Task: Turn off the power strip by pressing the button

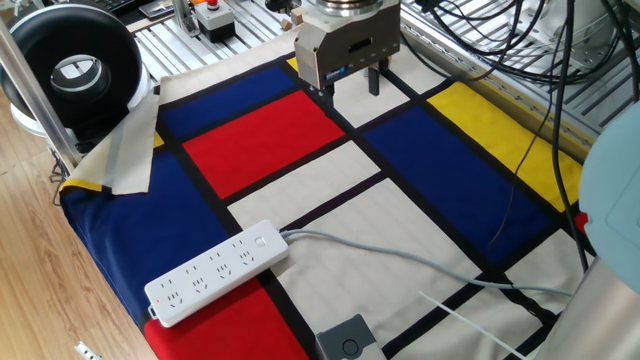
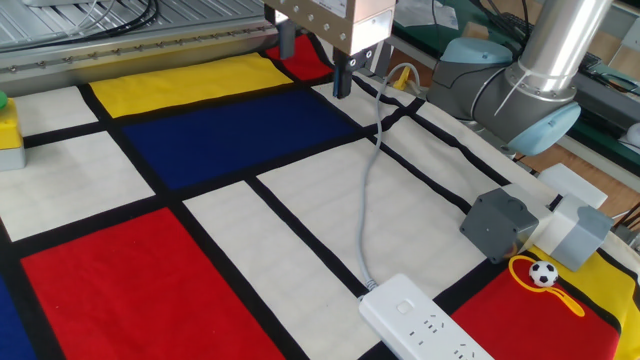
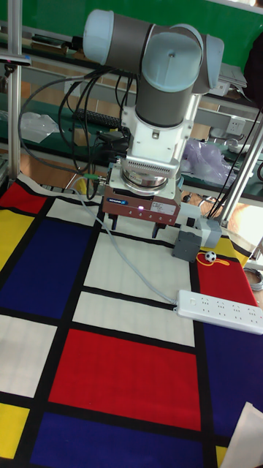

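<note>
The long white power strip [image 1: 215, 272] lies on the checkered cloth near the front edge, also seen in the other fixed view [image 2: 425, 325] and the tall view [image 3: 219, 307]. Its small flush white button [image 1: 262, 241] sits at the cord end. A pale grey cord [image 1: 400, 262] runs from that end across the cloth. My gripper [image 1: 350, 88] hangs above the far side of the cloth, well away from the strip. It is open, with a wide gap between its dark fingers and nothing between them [image 2: 315, 62] [image 3: 135, 227].
A grey square box [image 1: 348, 340] with a round button stands near the strip's cord end [image 2: 497, 222]. A yellow box with a green button [image 2: 8, 125] sits at the cloth's edge. A black round fan [image 1: 75, 70] and a folded cloth corner [image 1: 125, 150] are at the left.
</note>
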Robot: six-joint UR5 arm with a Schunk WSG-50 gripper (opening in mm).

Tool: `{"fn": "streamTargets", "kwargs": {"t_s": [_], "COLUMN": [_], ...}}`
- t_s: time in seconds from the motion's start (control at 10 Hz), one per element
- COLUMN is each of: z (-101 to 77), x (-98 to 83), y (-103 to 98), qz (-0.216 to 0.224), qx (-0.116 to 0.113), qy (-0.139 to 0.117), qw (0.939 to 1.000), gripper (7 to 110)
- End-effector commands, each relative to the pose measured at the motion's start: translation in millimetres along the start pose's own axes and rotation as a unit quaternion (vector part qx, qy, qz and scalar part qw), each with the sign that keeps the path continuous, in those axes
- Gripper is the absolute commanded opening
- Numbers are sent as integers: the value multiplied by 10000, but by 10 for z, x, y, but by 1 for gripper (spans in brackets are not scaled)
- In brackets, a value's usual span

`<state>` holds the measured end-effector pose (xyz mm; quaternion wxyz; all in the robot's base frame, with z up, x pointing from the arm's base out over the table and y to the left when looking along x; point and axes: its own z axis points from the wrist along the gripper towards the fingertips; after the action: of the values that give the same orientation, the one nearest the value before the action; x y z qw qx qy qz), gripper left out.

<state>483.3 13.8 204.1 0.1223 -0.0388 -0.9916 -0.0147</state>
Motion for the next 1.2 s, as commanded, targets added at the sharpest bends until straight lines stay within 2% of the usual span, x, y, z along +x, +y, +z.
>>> {"fn": "streamTargets", "kwargs": {"t_s": [0.0,1.1], "z": [1,33], "x": [34,41], "y": [39,42], "qz": [35,59], "qx": [-61,-60], "qy": [58,65], "qw": [10000,9999], "gripper": [7,7]}}
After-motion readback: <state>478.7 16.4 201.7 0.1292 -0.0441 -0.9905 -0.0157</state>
